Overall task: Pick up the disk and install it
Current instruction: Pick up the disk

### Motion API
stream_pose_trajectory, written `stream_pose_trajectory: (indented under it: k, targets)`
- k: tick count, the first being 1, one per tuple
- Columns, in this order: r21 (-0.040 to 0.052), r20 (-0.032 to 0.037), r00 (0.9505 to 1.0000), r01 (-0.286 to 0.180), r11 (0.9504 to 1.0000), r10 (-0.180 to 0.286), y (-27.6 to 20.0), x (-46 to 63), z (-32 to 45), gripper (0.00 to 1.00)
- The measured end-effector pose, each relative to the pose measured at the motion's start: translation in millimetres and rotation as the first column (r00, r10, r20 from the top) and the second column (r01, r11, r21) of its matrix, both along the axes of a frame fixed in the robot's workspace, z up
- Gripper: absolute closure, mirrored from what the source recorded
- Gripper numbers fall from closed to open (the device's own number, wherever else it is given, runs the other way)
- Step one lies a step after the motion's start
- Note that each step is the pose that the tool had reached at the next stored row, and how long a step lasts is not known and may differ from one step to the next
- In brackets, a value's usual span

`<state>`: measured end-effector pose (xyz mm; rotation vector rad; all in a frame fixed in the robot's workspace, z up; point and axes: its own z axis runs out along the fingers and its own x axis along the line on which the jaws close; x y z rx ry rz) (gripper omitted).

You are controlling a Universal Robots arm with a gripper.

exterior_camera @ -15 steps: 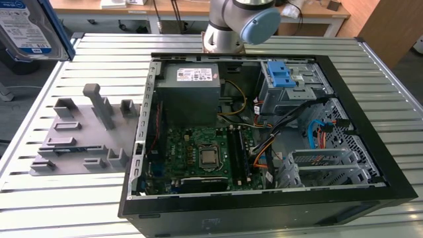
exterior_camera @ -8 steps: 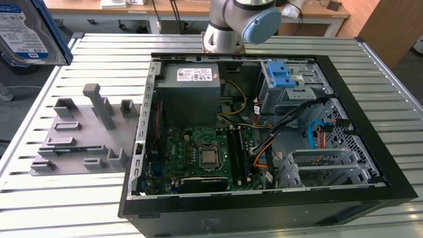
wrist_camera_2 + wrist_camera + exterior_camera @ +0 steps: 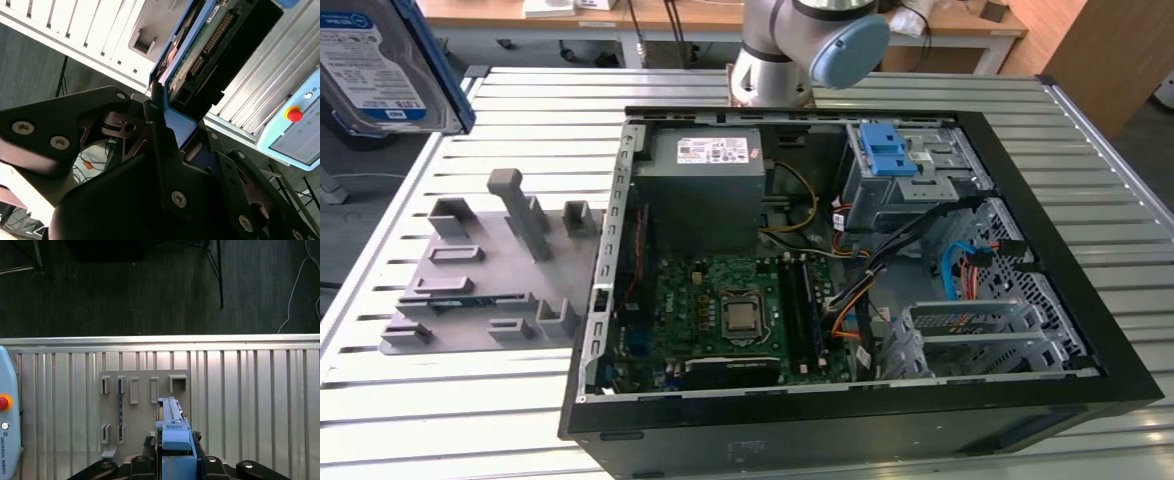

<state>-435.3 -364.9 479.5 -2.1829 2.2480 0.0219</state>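
The disk (image 3: 374, 62), silver-grey with a white-and-blue label and a blue carrier, hangs high at the exterior view's upper left, well above the table. In the second wrist view its connector edge (image 3: 202, 55) faces up toward the camera, and the gripper (image 3: 180, 127) is shut on the blue end handle. The first wrist view shows the disk (image 3: 172, 427) edge-on, held in the gripper (image 3: 175, 460) above the grey fixture plate (image 3: 142, 415). The open computer case (image 3: 854, 260) lies to the exterior view's right of the held disk.
Inside the case are a metal drive cage with a blue latch bracket (image 3: 887, 150), a grey power supply (image 3: 700, 180), a motherboard (image 3: 734, 310) and loose cables. The grey fixture plate (image 3: 480, 270) lies on the slatted table (image 3: 454, 400). A pendant with a red button (image 3: 294, 115) sits near the table edge.
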Motion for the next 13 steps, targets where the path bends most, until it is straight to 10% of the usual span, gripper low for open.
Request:
stream_pose_trajectory:
  k: [13]
  targets:
    - [0.0000, -0.0008, 1.0000, 0.000, 1.0000, 0.000, -0.7, 9.1, 8.6, 0.64]
